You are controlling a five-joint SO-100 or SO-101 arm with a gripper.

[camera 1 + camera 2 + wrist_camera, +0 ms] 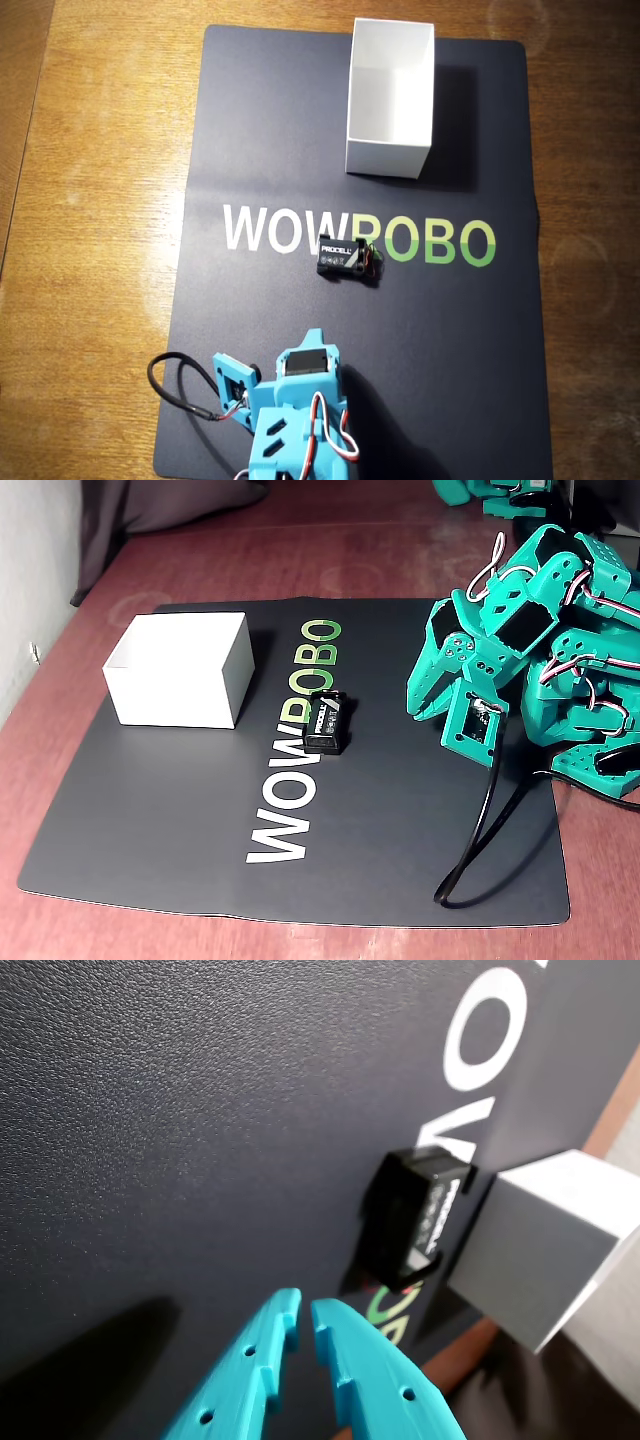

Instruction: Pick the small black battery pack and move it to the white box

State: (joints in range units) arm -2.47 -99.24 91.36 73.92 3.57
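Teal jaws (300, 1325) fill the wrist view's lower edge, tips nearly together with nothing between them, well short of the small black battery pack (415, 1220). It lies flat on the dark mat (300, 120) over the lettering, apart from the white box (390, 95). Probably rigid, smooth and light; grip its long sides, avoiding the wire end.

You have one small black battery pack (345, 258) on one dark mat (250, 330), and one white box (390, 100) on that same mat. Two teal arms are in view, one of them carrying one gripper (303, 1322) with two fingers (250, 1370). One black cable (480, 830) loops from that arm. One wooden table (90, 200) lies beneath everything.
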